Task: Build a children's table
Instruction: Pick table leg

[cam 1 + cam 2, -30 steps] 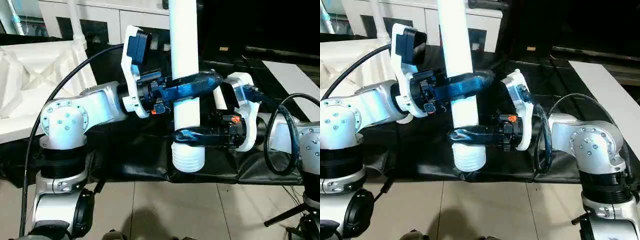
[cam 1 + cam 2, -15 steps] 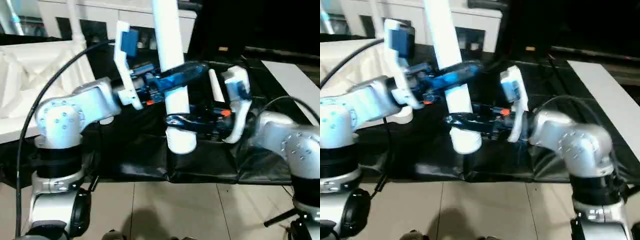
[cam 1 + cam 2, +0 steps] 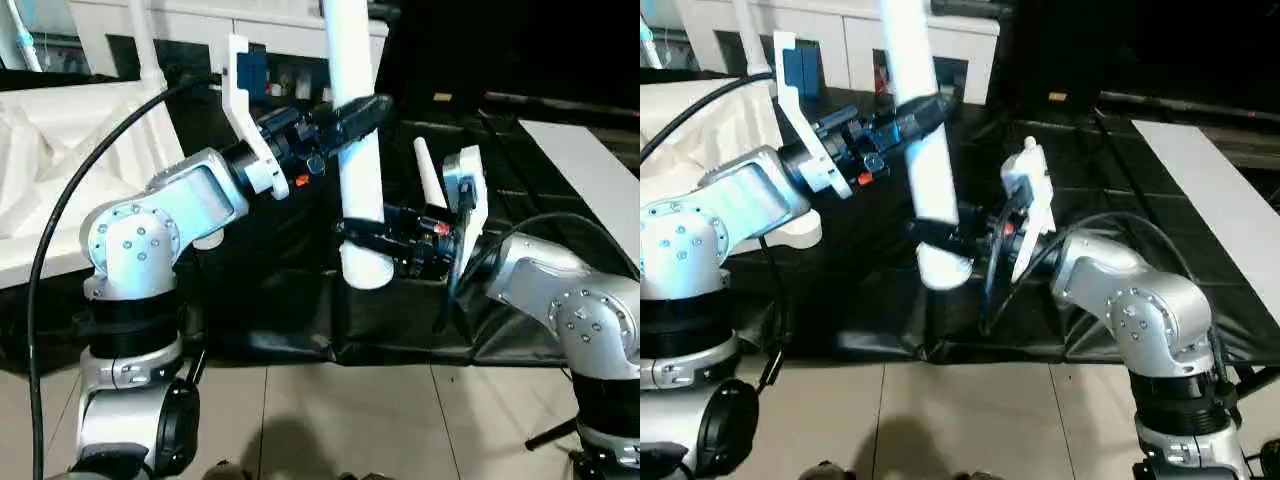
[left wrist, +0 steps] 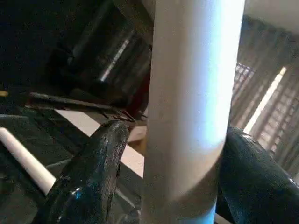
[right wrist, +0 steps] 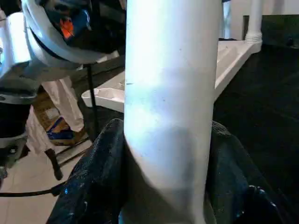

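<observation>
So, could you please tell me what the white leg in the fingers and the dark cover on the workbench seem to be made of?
The white leg looks like moulded plastic: a smooth, evenly white tube with a soft sheen and no grain. The dark cover looks like a black coated fabric or vinyl sheet, since it wrinkles, drapes over the bench edge and catches glossy highlights; the exact material is uncertain.

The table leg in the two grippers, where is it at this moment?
The table leg stands near-upright at the centre of the head views, above the black mat. The left gripper is around it higher up, the right gripper lower, near its thick end.
</observation>
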Tool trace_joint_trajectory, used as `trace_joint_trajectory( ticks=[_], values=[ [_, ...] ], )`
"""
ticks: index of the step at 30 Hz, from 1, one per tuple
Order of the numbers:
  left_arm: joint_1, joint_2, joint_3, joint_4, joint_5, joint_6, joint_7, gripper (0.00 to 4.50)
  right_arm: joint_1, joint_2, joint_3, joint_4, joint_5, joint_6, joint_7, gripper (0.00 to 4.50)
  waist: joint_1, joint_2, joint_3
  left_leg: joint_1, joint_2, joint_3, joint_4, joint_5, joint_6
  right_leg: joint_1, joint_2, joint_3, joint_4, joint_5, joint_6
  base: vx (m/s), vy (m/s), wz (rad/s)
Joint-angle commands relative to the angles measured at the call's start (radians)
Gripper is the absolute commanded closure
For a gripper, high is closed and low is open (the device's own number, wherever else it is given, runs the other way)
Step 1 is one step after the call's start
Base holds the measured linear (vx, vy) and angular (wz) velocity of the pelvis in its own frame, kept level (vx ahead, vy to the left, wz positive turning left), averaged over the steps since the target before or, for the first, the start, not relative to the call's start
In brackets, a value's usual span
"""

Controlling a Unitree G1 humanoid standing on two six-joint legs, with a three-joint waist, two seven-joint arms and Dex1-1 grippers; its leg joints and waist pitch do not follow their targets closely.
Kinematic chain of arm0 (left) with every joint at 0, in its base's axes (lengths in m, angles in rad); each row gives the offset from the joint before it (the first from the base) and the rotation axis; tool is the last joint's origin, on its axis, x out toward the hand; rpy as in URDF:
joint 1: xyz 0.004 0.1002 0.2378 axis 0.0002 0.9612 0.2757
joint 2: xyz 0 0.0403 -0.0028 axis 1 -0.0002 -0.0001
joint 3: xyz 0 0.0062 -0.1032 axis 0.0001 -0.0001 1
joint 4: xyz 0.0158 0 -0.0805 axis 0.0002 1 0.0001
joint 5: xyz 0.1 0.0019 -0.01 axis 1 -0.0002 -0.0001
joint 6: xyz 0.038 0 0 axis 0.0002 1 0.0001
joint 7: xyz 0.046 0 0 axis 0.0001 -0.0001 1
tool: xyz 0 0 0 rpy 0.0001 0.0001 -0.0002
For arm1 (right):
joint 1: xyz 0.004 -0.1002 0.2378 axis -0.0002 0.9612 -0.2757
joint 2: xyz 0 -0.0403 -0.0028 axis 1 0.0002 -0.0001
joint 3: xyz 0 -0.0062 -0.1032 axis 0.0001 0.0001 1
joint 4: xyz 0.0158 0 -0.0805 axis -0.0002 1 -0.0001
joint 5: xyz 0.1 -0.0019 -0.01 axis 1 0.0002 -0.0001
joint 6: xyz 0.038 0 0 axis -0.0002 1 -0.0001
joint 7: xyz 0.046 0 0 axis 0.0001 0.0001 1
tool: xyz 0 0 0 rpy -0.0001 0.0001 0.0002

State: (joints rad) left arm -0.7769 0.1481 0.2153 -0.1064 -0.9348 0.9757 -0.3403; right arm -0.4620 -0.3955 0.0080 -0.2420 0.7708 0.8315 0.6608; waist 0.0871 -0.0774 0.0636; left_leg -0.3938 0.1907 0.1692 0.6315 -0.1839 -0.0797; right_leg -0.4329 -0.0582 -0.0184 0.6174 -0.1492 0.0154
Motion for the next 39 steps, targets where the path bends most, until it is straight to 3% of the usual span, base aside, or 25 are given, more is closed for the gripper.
trace_joint_trajectory(
  ticks=[1, 6, 8, 11, 13, 19, 21, 23, 24, 25, 29, 30, 31, 35, 39],
  values=[
    [-0.012, 0.006, 0.015, -0.002, 0.007, 0.000, 0.023, 1.31, 0.018, -0.014, 0.002, -0.042, -0.023, -0.025, 0.008, 2.59, -0.002, -0.001, -0.076, 0.014, 0.016, -0.002, -0.075, -0.176, -0.039, 0.052, -0.048, 0.018, -0.077, -0.384, -0.069, 0.000, 0.000, 0.00],
    [-0.001, 0.029, -0.009, -0.021, -0.036, 0.059, -0.013, 1.69, 0.036, -0.026, 0.036, -0.063, -0.043, -0.038, 0.017, 2.59, -0.002, 0.001, -0.077, 0.014, 0.016, -0.003, -0.075, -0.167, -0.038, 0.052, -0.047, 0.017, -0.073, -0.362, -0.076, 0.000, 0.000, 0.00],
    [-0.002, 0.032, -0.013, -0.023, -0.037, 0.066, -0.014, 2.05, 0.035, -0.026, 0.039, -0.063, -0.047, -0.040, 0.018, 2.59, -0.003, 0.000, -0.077, 0.014, 0.016, -0.002, -0.075, -0.173, -0.037, 0.052, -0.047, 0.018, -0.073, -0.364, -0.078, 0.000, 0.000, 0.00],
    [-0.012, 0.037, -0.004, -0.010, -0.040, 0.061, -0.015, 2.13, 0.029, -0.025, 0.041, -0.054, -0.057, -0.047, 0.019, 2.59, -0.002, 0.001, -0.075, 0.014, 0.016, -0.002, -0.075, -0.180, -0.038, 0.051, -0.047, 0.018, -0.076, -0.379, -0.076, 0.000, 0.000, 0.00],
    [-0.012, 0.037, -0.003, -0.009, -0.040, 0.060, -0.014, 2.50, 0.028, -0.024, 0.041, -0.053, -0.058, -0.047, 0.019, 2.59, -0.003, 0.002, -0.075, 0.014, 0.017, -0.002, -0.076, -0.187, -0.040, 0.051, -0.047, 0.018, -0.076, -0.384, -0.074, 0.000, 0.000, 0.00],
    [-0.028, 0.052, 0.015, 0.017, -0.046, 0.059, -0.012, 2.68, 0.015, -0.027, 0.038, -0.044, -0.068, -0.055, 0.029, 2.59, -0.003, 0.003, -0.075, 0.016, 0.017, -0.003, -0.076, -0.193, -0.041, 0.049, -0.047, 0.018, -0.077, -0.395, -0.068, 0.000, 0.000, 0.00],
    [-0.039, 0.058, 0.024, 0.029, -0.048, 0.060, -0.006, 2.68, 0.002, -0.032, 0.045, -0.032, -0.078, -0.065, 0.035, 2.59, -0.003, 0.009, -0.075, 0.016, 0.016, -0.003, -0.076, -0.195, -0.043, 0.049, -0.047, 0.018, -0.076, -0.384, -0.073, 0.000, 0.000, 0.00],
    [-0.046, 0.061, 0.027, 0.040, -0.051, 0.062, -0.010, 2.68, -0.012, -0.026, 0.036, -0.024, -0.073, -0.054, 0.034, 2.59, -0.004, 0.004, -0.076, 0.015, 0.015, -0.003, -0.076, -0.191, -0.042, 0.051, -0.046, 0.018, -0.076, -0.381, -0.073, 0.000, 0.000, 0.00],
    [-0.047, 0.062, 0.028, 0.041, -0.052, 0.063, -0.011, 2.68, -0.014, -0.025, 0.034, -0.023, -0.070, -0.051, 0.033, 2.24, -0.004, 0.005, -0.076, 0.015, 0.015, -0.003, -0.075, -0.187, -0.042, 0.051, -0.046, 0.018, -0.075, -0.373, -0.077, 0.000, 0.000, 0.00],
    [-0.054, 0.063, 0.029, 0.052, -0.059, 0.069, -0.019, 2.68, -0.037, 0.004, -0.024, -0.010, 0.034, 0.031, 0.014, 2.03, -0.004, 0.004, -0.076, 0.016, 0.015, -0.002, -0.075, -0.185, -0.041, 0.051, -0.045, 0.018, -0.075, -0.369, -0.078, 0.000, 0.000, 0.00],
    [-0.065, 0.088, 0.013, 0.071, -0.075, 0.102, -0.058, 2.68, -0.084, -0.005, -0.072, 0.018, 0.153, 0.138, 0.045, 1.70, -0.002, 0.005, -0.079, 0.018, 0.014, -0.003, -0.074, -0.166, -0.035, 0.052, -0.045, 0.017, -0.068, -0.332, -0.094, 0.000, 0.000, 0.00],
    [-0.070, 0.101, 0.003, 0.080, -0.081, 0.116, -0.083, 2.68, -0.109, -0.023, -0.089, 0.035, 0.193, 0.167, 0.079, 1.55, -0.003, 0.000, -0.079, 0.017, 0.013, -0.001, -0.073, -0.159, -0.033, 0.053, -0.043, 0.017, -0.068, -0.323, -0.096, 0.000, 0.000, 0.00],
    [-0.071, 0.102, 0.002, 0.081, -0.082, 0.117, -0.085, 2.68, -0.112, -0.025, -0.091, 0.037, 0.198, 0.169, 0.083, 1.47, -0.001, 0.003, -0.079, 0.018, 0.013, -0.002, -0.073, -0.155, -0.034, 0.055, -0.043, 0.016, -0.065, -0.316, -0.101, 0.000, 0.000, 0.00],
    [-0.080, 0.121, -0.019, 0.095, -0.076, 0.121, -0.122, 2.68, -0.140, -0.061, -0.092, 0.060, 0.228, 0.195, 0.153, 1.20, 0.005, 0.003, -0.078, 0.017, 0.017, 0.000, -0.075, -0.145, -0.036, 0.056, -0.048, 0.019, -0.066, -0.305, -0.113, 0.000, 0.000, 0.00],
    [-0.080, 0.152, -0.058, 0.072, -0.075, 0.126, -0.197, 2.68, -0.173, -0.108, -0.039, 0.095, 0.151, 0.187, 0.201, 0.76, 0.005, 0.000, -0.078, 0.015, 0.018, 0.000, -0.075, -0.133, -0.040, 0.058, -0.050, 0.019, -0.062, -0.302, -0.121, 0.000, 0.000, 0.00]
  ],
)
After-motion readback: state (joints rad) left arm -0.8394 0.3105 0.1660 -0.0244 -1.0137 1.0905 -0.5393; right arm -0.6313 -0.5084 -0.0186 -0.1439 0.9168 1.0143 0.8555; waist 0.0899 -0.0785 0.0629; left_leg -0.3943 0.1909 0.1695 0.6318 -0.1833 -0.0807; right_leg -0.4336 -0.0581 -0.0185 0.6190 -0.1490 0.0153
